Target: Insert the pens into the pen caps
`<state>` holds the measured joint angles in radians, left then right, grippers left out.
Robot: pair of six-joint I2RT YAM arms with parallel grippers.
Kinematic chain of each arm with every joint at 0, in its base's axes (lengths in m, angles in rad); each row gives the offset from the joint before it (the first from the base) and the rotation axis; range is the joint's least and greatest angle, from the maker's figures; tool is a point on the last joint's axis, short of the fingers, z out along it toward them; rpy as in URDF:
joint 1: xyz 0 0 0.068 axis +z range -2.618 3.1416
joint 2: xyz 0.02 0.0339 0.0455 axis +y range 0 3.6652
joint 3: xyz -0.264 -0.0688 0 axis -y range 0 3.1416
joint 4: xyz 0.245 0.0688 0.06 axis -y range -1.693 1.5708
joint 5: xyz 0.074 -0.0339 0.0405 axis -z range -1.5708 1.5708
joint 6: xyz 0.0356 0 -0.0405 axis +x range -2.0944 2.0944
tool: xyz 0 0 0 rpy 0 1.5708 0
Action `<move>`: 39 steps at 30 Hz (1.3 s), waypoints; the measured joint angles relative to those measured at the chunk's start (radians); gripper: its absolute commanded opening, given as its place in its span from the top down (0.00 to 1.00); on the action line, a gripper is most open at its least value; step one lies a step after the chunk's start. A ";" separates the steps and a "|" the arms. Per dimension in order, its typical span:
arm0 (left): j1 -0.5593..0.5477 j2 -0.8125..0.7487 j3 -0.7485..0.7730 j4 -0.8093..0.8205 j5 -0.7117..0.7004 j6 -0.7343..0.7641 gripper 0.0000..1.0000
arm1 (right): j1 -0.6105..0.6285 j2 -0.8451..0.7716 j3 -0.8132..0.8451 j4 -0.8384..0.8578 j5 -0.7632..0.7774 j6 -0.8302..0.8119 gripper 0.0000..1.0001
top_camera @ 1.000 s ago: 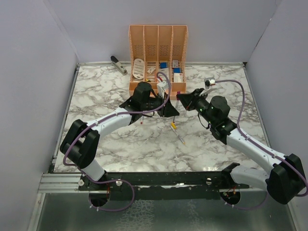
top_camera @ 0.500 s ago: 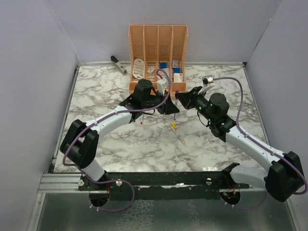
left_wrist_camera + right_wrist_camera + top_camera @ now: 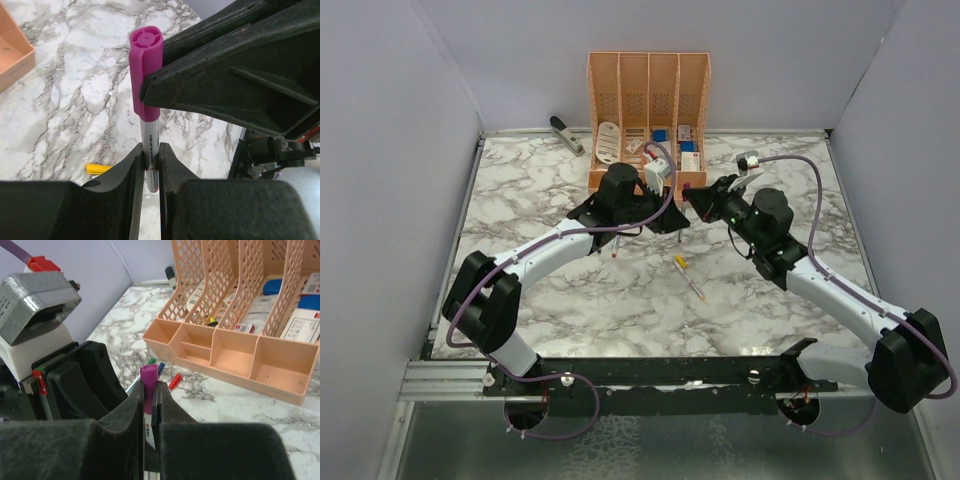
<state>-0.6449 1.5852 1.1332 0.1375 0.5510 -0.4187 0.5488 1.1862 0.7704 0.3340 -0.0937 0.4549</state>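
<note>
My left gripper (image 3: 150, 152) is shut on the lower barrel of a white-grey pen (image 3: 149, 131) and holds it upright above the marble table. A purple cap (image 3: 145, 75) sits on the pen's upper end. My right gripper (image 3: 151, 390) is shut on that purple cap (image 3: 148, 375), with the pen's white barrel (image 3: 149, 432) showing below it. In the top view the two grippers meet tip to tip, left (image 3: 672, 222) and right (image 3: 695, 200), in front of the organizer. A pen with a yellow end (image 3: 688, 277) lies on the table nearer me; its yellow end also shows in the left wrist view (image 3: 97, 169).
The peach organizer (image 3: 648, 80) stands at the back, its front tray (image 3: 235, 347) close behind the grippers. Green (image 3: 151, 361), blue (image 3: 160, 367) and red (image 3: 174, 381) pieces lie on the marble before it. A grey-black stapler (image 3: 566, 134) lies at the back left.
My right gripper has hardly moved, staying against my left gripper. My left gripper has shifted slightly towards the organizer. The pen with the yellow end has not moved.
</note>
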 measured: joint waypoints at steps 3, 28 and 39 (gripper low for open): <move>-0.002 -0.014 0.002 -0.018 -0.042 0.013 1.00 | 0.003 0.008 0.009 0.001 0.002 -0.008 0.99; 0.019 -0.084 -0.053 -0.109 -0.137 0.052 1.00 | 0.071 0.101 0.097 -0.059 0.053 0.003 0.89; 0.061 -0.147 -0.132 -0.116 -0.235 0.061 1.00 | 0.092 0.157 0.161 -0.193 0.050 -0.022 0.56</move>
<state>-0.5842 1.4384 1.0012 0.0212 0.3161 -0.3580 0.6403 1.3430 0.9318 0.1406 -0.0437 0.4332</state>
